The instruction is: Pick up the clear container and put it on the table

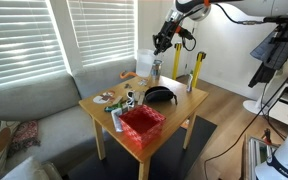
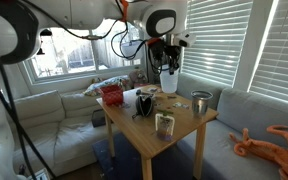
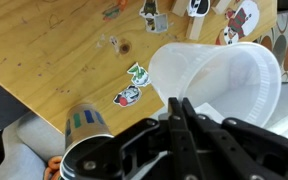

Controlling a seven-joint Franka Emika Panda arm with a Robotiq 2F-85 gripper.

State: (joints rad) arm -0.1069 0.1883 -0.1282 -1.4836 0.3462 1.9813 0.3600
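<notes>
Wood table (image 1: 189,100), grey sofa (image 1: 44,95) — clear container (image 2: 168,80) aloft

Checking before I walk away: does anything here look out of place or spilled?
Only the clear container: it hangs in the gripper above the table, apparently tilted sideways in the wrist view. Nothing looks spilled or broken.

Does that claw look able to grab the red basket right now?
Probably not: the gripper is shut on the clear container, leaving no room for the red basket.
</notes>
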